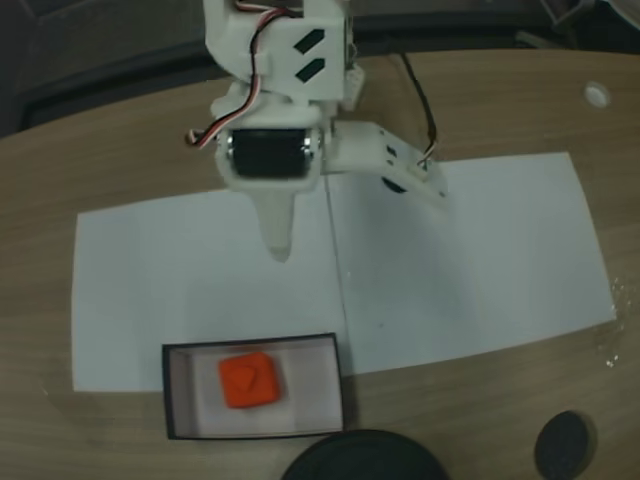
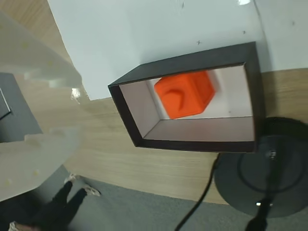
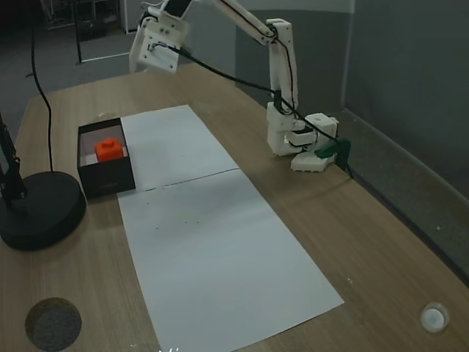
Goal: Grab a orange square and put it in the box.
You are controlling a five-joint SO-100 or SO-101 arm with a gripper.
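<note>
Cube (image 1: 250,381) sits inside the box (image 1: 178,392), left of centre in a fixed view, resting on the whitish floor, not touching the black walls as far as can be seen. Box stands on the wooden table (image 1: 480,400), its far edge overlapping the near edge of the white paper (image 1: 460,260). Round black base (image 1: 365,458) lies just beside the box's near wall; a smaller dark disc (image 1: 565,443) sits well apart to the right, by the table's edge.

Gripper (image 1: 300,225) hangs above the paper, well clear of the box, with nothing between the fingers. Jaws are almost closed: one tapered white finger points down toward the box, a white arm part sticks out to the right. Bare paper all round under it, plenty of free room.

Cube: bright orange, matte plastic, rounded edges, V-shaped notch on its top face, seen in the wrist view (image 2: 185,94). Box: thin flat black walls, rectangular, shallow, open top. Paper: two plain sheets side by side with a seam between them. Table: light wood grain, curved far edge. Arm parts white plastic, with black and red wires.

In another fixed view the arm's base (image 3: 297,139) stands at the far side of the table, and a small white cap (image 3: 434,317) lies near the right corner. No readable writing or labels
</note>
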